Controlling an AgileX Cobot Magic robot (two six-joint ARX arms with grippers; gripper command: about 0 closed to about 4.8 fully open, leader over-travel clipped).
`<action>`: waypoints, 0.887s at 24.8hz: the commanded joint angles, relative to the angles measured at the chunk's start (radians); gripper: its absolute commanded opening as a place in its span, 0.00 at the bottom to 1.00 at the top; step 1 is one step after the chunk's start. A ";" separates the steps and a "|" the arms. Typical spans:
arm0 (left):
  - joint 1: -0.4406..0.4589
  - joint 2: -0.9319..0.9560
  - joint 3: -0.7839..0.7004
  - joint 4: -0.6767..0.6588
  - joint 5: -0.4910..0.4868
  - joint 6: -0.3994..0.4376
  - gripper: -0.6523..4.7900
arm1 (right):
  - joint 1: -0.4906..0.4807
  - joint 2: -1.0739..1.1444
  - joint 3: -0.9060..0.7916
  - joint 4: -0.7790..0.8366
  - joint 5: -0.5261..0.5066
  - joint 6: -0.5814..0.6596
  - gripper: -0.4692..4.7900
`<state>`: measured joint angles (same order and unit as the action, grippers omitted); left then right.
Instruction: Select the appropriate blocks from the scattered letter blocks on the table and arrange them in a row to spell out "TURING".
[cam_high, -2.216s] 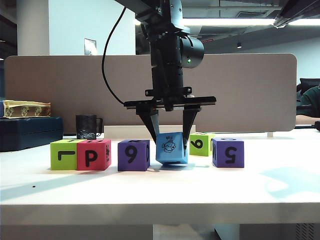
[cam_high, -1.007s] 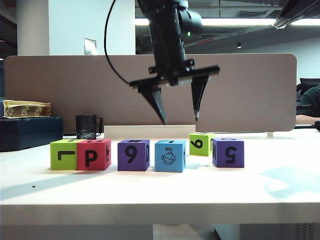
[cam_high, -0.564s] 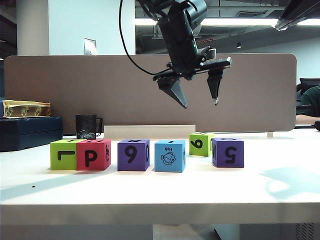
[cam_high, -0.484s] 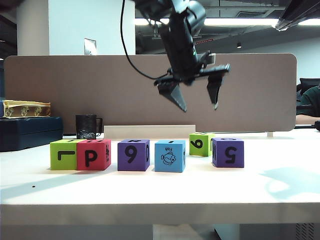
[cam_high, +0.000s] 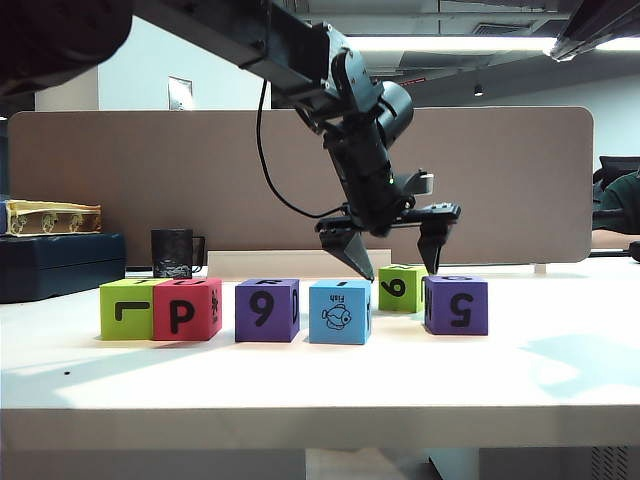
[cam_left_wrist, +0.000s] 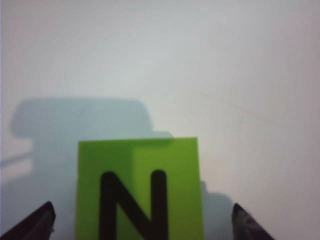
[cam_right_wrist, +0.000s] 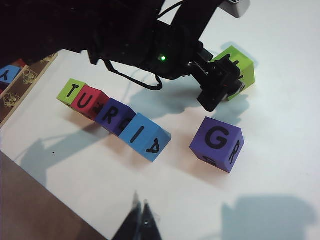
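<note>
left gripper lowered, now over N block

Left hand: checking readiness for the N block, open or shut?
Open: the left hand hangs over the green N block, fingers spread either side.

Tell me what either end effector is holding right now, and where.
Nothing. The left end effector hangs open over the green N block; the right end effector is shut, empty.

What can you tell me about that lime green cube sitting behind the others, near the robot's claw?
The lime green foam-looking cube sits flat on the white table, behind the row and apart from the light blue cube and the purple cube with G on top. Its top shows a black N; its front shows a 6 or 9. The left gripper hovers above it, jaws open, not touching. The right gripper is shut, far off.
</note>
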<state>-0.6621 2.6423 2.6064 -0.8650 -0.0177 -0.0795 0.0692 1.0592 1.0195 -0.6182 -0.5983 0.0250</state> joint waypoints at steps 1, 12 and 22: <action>0.001 0.007 0.005 0.030 0.006 -0.004 0.91 | 0.002 -0.002 0.006 0.010 -0.003 -0.003 0.09; 0.001 0.007 0.005 0.033 0.022 -0.010 0.55 | 0.002 -0.002 0.006 0.010 -0.003 -0.003 0.09; 0.000 -0.050 0.092 -0.130 0.022 -0.011 0.55 | 0.002 -0.002 0.006 0.010 -0.003 -0.003 0.09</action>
<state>-0.6605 2.6293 2.6724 -0.9588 -0.0006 -0.0864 0.0689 1.0595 1.0195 -0.6182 -0.5983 0.0250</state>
